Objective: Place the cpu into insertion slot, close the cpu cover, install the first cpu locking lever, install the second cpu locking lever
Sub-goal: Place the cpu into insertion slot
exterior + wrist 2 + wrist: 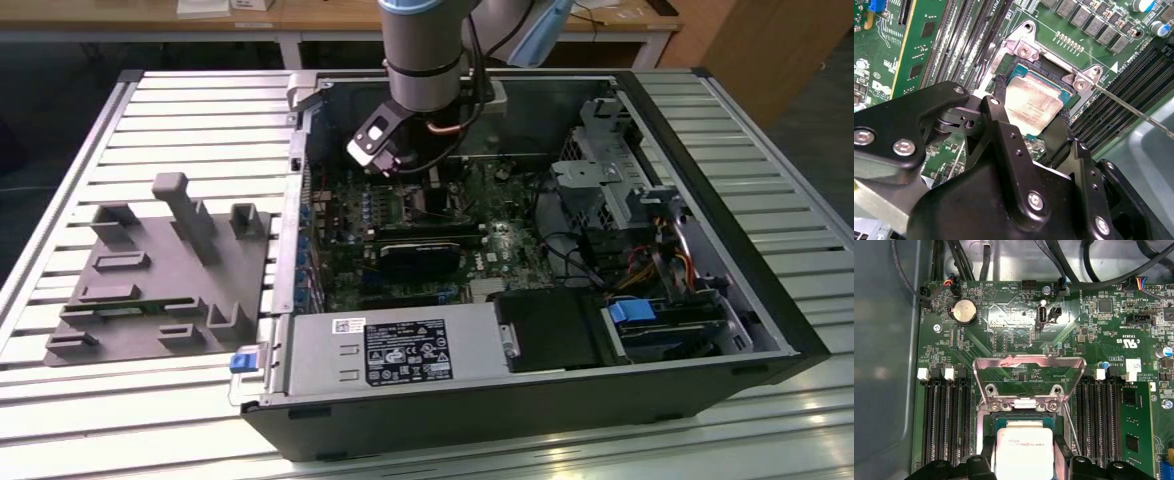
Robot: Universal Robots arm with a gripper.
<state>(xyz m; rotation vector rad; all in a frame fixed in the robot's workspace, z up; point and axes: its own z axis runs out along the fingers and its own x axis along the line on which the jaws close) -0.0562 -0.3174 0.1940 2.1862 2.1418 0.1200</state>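
Open computer case [534, 400] is recorded lying on the slatted surface [160, 110]. A grey moulded fixture [160, 270] is set just beside it, on the exterior view's left. The gripper [378, 150] is positioned inside the far part of the case, over the green motherboard [507, 250].

In both wrist views the cpu [1036, 110] is seen between the two black fingers [1002, 92], which are closed against its opposite edges, one on each side. The chip is located at the insertion slot [990, 420], silvery top upward. It is seen slightly tilted in the second wrist view; whether it is fully seated cannot be told.

The cpu cover [1029, 371] is found raised on its hinge, open, at the slot edge opposite the fingers. A thin locking lever [1134, 107] is noted running out from a slot corner across the memory slots [1114, 82].
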